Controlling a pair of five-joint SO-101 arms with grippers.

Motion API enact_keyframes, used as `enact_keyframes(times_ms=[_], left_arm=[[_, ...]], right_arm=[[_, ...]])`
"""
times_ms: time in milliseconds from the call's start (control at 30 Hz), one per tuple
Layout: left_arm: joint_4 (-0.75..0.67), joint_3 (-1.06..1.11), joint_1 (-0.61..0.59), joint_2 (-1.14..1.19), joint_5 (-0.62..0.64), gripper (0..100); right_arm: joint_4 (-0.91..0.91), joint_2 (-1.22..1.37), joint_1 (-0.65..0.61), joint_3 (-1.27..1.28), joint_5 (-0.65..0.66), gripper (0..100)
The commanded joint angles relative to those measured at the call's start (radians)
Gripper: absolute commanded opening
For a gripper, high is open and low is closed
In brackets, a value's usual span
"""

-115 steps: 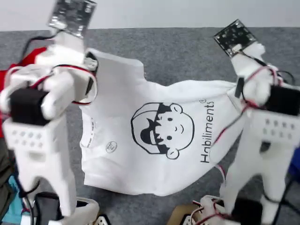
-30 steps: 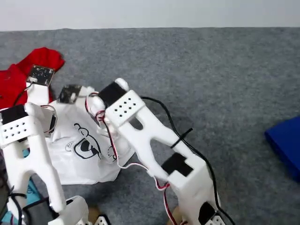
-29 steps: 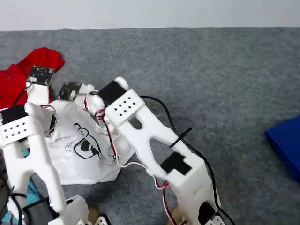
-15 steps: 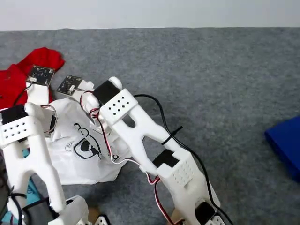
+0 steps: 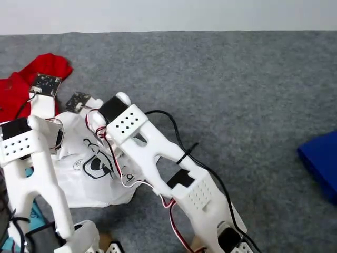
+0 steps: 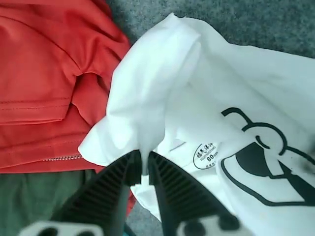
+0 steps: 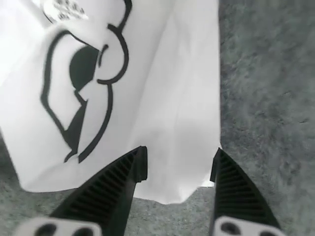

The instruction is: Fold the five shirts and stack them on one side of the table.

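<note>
Left wrist view: left hand (image 6: 144, 164) narrow, nipped on a raised fold of the white shirt (image 6: 206, 98), which lies partly over the red shirt (image 6: 44, 73) at the left side of the grey worktop (image 5: 237, 79). Right wrist view: right hand (image 7: 179, 162) spread wide over the white shirt's printed panel near its edge, gripping nothing. High view: a blue item (image 5: 320, 158) lies well apart at the worktop's right edge.

Blue cloth (image 5: 320, 164) (table's right) is cut off.
</note>
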Motion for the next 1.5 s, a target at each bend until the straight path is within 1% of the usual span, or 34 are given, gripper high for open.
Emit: enact_keyframes(times_ms=[0, 233, 300, 400, 500, 767, 1033, 1167, 1200, 1333, 1467], left_arm=[[-0.012, -0.002, -0.006, -0.017, -0.005, 0], [-0.014, -0.002, -0.006, -0.014, -0.005, 0], [-0.014, -0.002, -0.006, -0.014, -0.005, 0], [-0.015, -0.002, -0.006, -0.014, -0.005, 0], [-0.015, -0.002, -0.006, -0.012, -0.005, 0], [-0.015, -0.007, -0.005, -0.012, -0.005, 0], [-0.015, -0.010, -0.002, -0.015, -0.006, 0], [-0.017, -0.010, -0.002, -0.012, -0.008, 0], [-0.017, -0.010, -0.002, -0.012, -0.008, 0], [-0.017, -0.005, -0.002, -0.012, -0.009, 0], [-0.017, -0.004, -0.002, -0.012, -0.009, 0]], right_arm=[[0.035, 0.012, 0.022, -0.048, -0.011, 22.0], [0.035, 0.030, 0.035, -0.052, -0.008, 21.4], [0.035, 0.021, 0.035, -0.052, -0.003, 16.5], [0.035, 0.002, 0.050, -0.052, -0.002, 6.0], [0.036, -0.013, 0.070, -0.052, 0.025, 3.7], [0.036, -0.104, 0.108, -0.052, 0.044, 3.5], [0.031, -0.171, 0.125, -0.052, 0.204, 3.5], [0.033, -0.147, 0.177, -0.052, 0.230, 4.3], [0.038, -0.147, 0.185, -0.052, 0.230, 5.4], [0.047, -0.185, 0.180, -0.049, 0.207, 16.6], [0.047, -0.236, 0.125, -0.040, 0.173, 18.4]])
